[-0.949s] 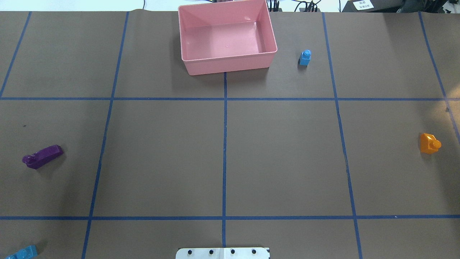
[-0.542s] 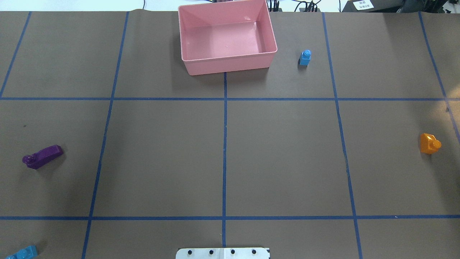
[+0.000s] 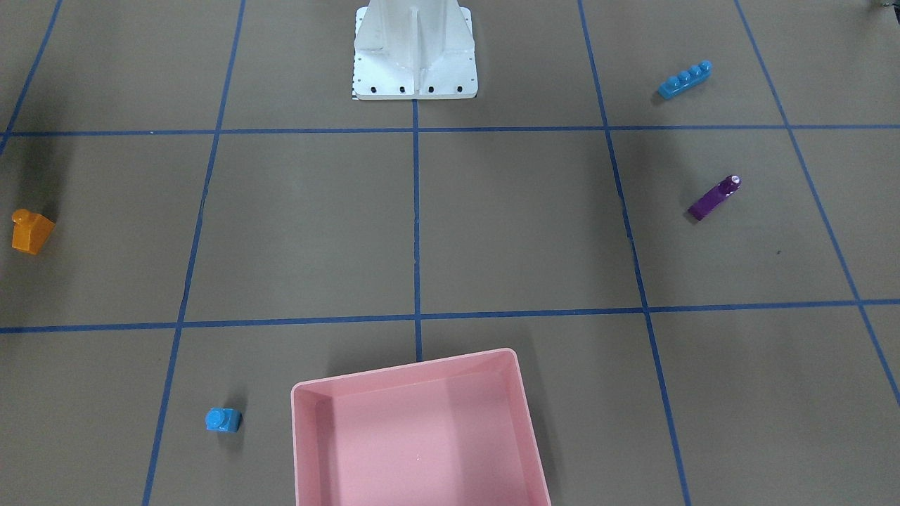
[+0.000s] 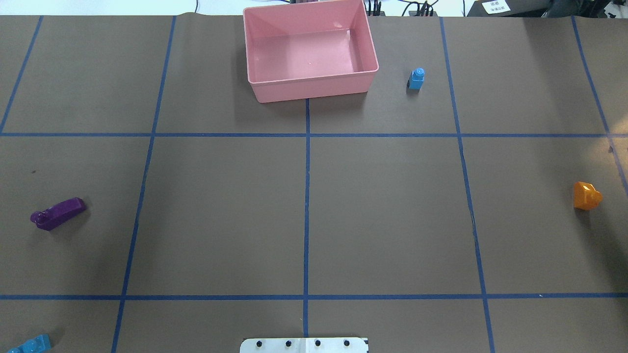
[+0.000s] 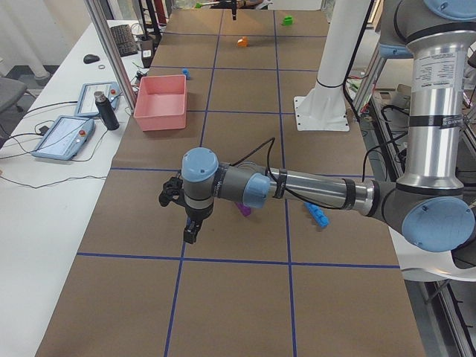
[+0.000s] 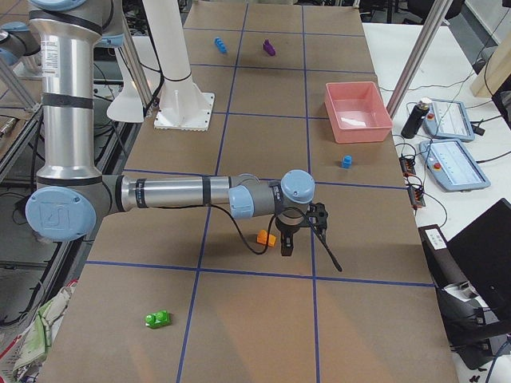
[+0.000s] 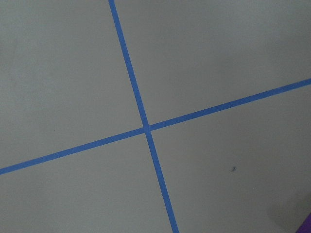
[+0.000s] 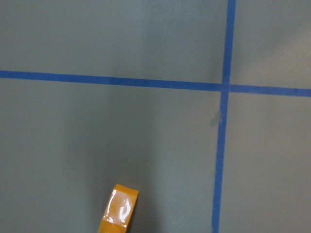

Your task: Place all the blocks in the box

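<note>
So the pink box [image 4: 314,90] sits at the far edge of the table [image 4: 225,215] from the robot, about in line with the white robot base [image 3: 415,63], and all five bricks are lying out on the brown paper, not in it.

Closest is the small blue brick [image 4: 416,79]. It's standing stud-up near the box on the robot's right side, not touching it. The orange brick [image 4: 587,195] is well away from the box, further off to the robot's right and closer to the robot. The green brick [image 6: 157,319] is even further from the box that way, and only the side cameras catch it. Going the other way from the box, the purple brick [image 4: 59,214] lies on its side well out to the robot's left, and the long blue brick [image 3: 684,79] is beyond that again, back toward the robot's row of the blue tape [image 4: 306,196] grid.

The left gripper [image 5: 190,236] hangs pointing down over the paper near the purple brick, far from the box. It only shows in the side view, so I can't tell if the fingers are spread or pressed together. Same deal with the right gripper [image 6: 286,246]: it's pointing down just beside the orange brick, far from the box, and I can't tell its state either. The right wrist cam catches the orange brick at its bottom edge
</note>
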### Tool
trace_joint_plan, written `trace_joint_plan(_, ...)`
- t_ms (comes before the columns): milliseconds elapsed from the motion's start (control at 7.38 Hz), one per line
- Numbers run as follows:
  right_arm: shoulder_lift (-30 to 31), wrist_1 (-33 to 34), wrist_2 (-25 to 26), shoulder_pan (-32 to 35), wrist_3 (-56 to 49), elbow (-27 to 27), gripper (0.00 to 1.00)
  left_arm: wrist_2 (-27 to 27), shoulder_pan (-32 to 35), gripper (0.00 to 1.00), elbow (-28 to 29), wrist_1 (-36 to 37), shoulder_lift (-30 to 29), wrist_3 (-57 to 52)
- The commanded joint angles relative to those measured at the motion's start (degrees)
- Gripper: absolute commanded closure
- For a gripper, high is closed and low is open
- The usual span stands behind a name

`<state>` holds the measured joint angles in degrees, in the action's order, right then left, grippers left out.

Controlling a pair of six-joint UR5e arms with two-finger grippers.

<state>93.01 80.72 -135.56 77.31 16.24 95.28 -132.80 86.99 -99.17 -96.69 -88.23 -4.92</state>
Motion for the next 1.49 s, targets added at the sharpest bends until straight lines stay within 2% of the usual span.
trace_joint_plan(0,0.2,-6.7,1.8,-7.8,15.4,-0.1,0.0,0.1,-0.2,0.0,0.2,0.0,-0.1,0.0)
trace_joint_plan(271,0.2,-6.6,1.9,-10.8,18.4,-0.3,0.0,0.1,-0.2,0.0,0.0,-0.1,-0.2,0.0)
trace_joint_plan(814,0.2,-6.6,1.9,-13.1,18.2,-5.8,0.0,0.0,-0.2,0.0,-0.8,-0.1,-0.4,0.0)
trace_joint_plan(1220,0.2,-6.6,1.8,-14.8,18.5,-6.0,0.0,0.0,-0.2,0.0,-1.3,-0.1,-0.4,0.1)
trace_joint_plan(1356,0.2,-6.5,1.9,-14.9,18.6,-6.0,0.21,0.0,-0.2,0.0,-1.3,-0.1,-0.4,0.1)
